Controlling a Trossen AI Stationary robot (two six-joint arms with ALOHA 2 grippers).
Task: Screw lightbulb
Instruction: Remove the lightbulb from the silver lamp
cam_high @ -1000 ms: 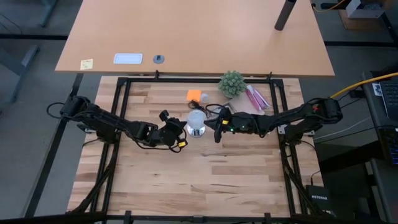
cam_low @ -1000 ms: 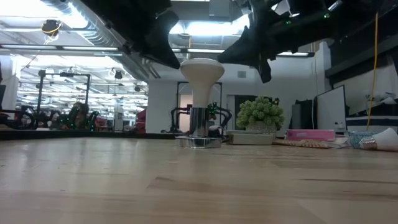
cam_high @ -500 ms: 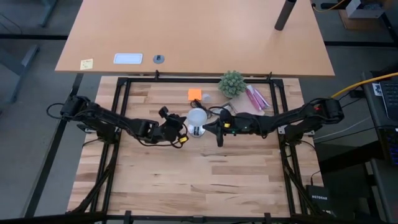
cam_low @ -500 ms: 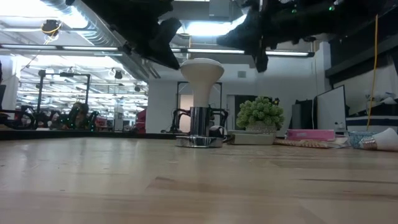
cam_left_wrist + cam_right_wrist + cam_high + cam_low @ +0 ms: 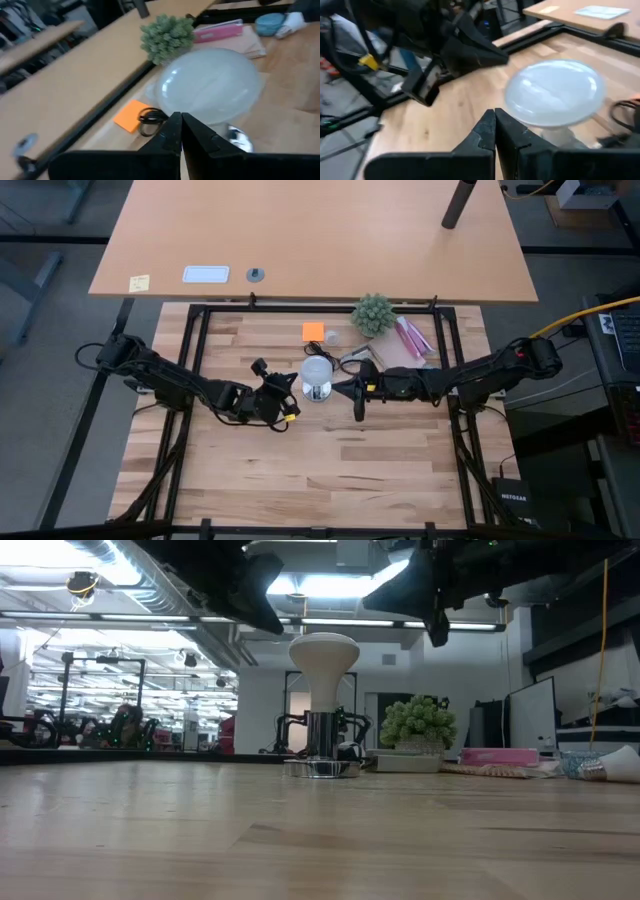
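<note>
The white frosted lightbulb (image 5: 317, 368) stands upright with its neck in the shiny silver round base (image 5: 320, 768) at the table's middle. Its head also shows in the low view (image 5: 324, 653). My left gripper (image 5: 288, 386) is shut and empty, just left of the bulb and above table level, its fingertips (image 5: 180, 131) pointing at the bulb's head (image 5: 210, 85). My right gripper (image 5: 342, 388) is shut and empty, just right of the bulb, its fingertips (image 5: 495, 126) pointing at the head (image 5: 555, 92). Neither touches the bulb.
Behind the bulb are an orange sticky note (image 5: 313, 332), a green plant ball (image 5: 373, 313), a pink packet (image 5: 412, 337) and the base's black cord (image 5: 342, 358). A black frame rail (image 5: 320, 308) runs along the far edge. Bare wood lies toward the near edge.
My right gripper drew back a little toward the table's right edge and rose. My left gripper rose a little. The bulb stays upright in its base.
</note>
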